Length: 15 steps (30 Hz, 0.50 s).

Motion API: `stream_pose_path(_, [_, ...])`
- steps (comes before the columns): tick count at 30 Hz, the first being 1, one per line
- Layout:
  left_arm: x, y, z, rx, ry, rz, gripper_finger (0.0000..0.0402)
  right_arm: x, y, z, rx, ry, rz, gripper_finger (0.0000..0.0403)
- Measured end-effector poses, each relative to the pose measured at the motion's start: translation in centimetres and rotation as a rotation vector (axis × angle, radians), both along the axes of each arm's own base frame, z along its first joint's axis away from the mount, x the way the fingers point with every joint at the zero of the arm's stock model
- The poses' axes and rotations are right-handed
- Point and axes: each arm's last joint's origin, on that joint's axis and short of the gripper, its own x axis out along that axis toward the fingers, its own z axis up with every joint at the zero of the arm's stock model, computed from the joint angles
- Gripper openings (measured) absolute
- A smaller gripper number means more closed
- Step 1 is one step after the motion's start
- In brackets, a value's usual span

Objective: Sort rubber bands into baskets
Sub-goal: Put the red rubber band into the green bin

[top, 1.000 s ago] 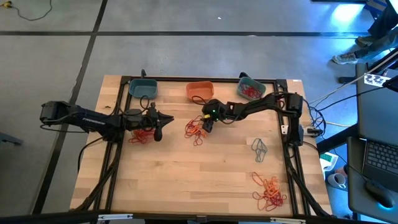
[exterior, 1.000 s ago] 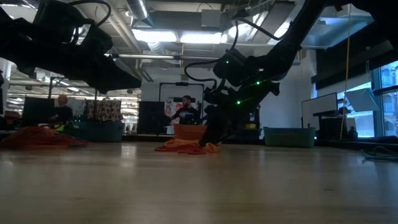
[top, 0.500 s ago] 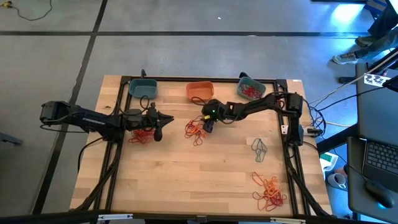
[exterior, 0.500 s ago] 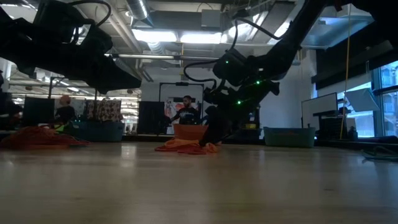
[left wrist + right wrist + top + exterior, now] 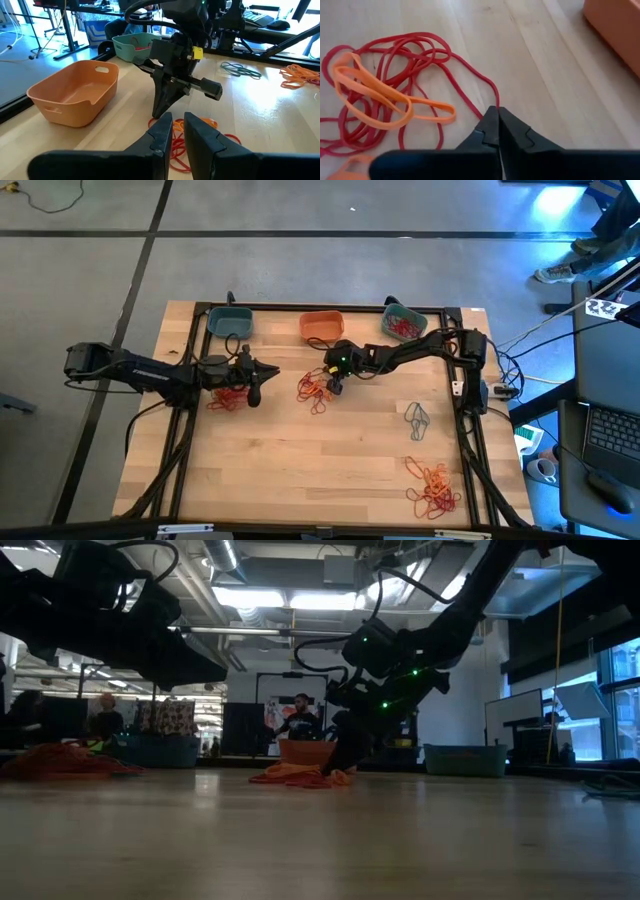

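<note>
- While the left gripper (image 5: pixel 254 392) waits over a red tangle (image 5: pixel 226 397) near the tabletop's left edge, its fingers (image 5: pixel 161 131) a narrow gap apart and holding nothing I can make out, the right gripper (image 5: pixel 333 386) does the work near the middle of the far edge.
- Its tips are pressed fully together on the wood at the rim of a mixed pile of rubber bands (image 5: pixel 385 95), right where a red band (image 5: pixel 475 82) ends; whether that strand is pinched I cannot tell.
- Aiming at the pile's outer loop probably serves to lift one colour free of the orange ones.
- Three baskets line the far edge: teal basket (image 5: pixel 229 321), orange basket (image 5: pixel 321 326) and a second teal basket (image 5: pixel 403 321) already holding red bands.
- More bands lie near the right edge: a grey-teal bunch (image 5: pixel 417 419) and an orange heap (image 5: pixel 434 486).
</note>
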Motion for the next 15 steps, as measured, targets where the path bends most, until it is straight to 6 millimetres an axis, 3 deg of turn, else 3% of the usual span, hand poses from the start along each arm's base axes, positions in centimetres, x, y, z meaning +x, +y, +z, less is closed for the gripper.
stream_pose_path(7, [0.0, 0.0, 0.0, 0.001, 0.000, 0.000, 0.0045, -0.4, 0.0, 0.7, -0.051, 0.029, -0.039, 0.0002])
stream_pose_path(15, [0.0, 0.0, 0.0, 0.001, 0.001, 0.000, 0.0045, -1.4, 1.6, 2.8, -0.234, 0.141, -0.136, 0.0001])
